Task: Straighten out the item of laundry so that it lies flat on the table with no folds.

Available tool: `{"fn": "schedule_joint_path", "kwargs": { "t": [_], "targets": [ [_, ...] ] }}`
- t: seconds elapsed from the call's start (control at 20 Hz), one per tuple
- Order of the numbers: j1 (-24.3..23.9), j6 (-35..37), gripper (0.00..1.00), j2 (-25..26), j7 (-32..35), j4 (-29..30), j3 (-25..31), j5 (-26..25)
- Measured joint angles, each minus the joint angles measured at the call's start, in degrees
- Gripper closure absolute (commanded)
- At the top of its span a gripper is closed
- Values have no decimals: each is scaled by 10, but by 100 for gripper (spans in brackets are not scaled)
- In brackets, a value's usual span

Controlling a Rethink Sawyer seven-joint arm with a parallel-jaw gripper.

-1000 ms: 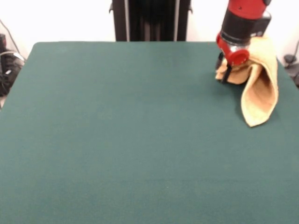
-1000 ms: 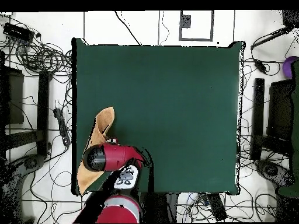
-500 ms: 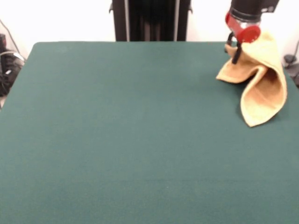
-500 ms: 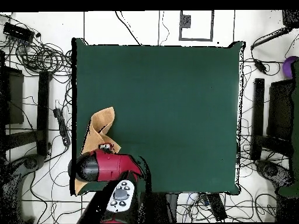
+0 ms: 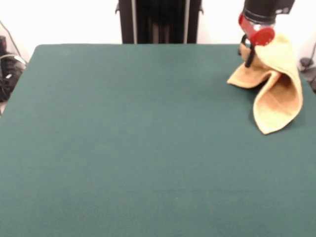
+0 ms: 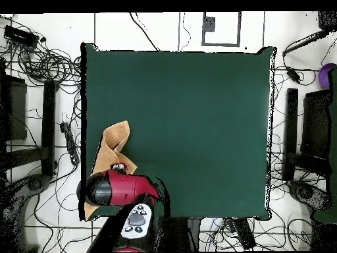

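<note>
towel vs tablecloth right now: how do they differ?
The towel is mustard-orange; the table cover is dark green. The towel is small and sits at one corner; the table cover spans the whole surface. The towel is folded over and not held by the gripper; the table cover lies flat. Both are fabric.

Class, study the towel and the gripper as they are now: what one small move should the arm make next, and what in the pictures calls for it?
Probably lower the open gripper onto the towel to grasp it. The gripper appears open above the towel, which lies doubled over in a fold near the table's corner, so it needs a grip before the fold can be opened.
</note>
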Motion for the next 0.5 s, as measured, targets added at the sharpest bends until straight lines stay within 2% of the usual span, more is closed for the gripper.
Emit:
{"fn": "schedule_joint_path", "kwargs": {
  "t": [0.15, 0.2, 0.5],
  "targets": [
    [1, -11, 0, 6, 0, 0, 10, 9],
    [1, -15, 100, 9, 0, -1, 13, 12],
    [27, -52, 100, 36, 0, 0, 14, 43]
  ]
}}
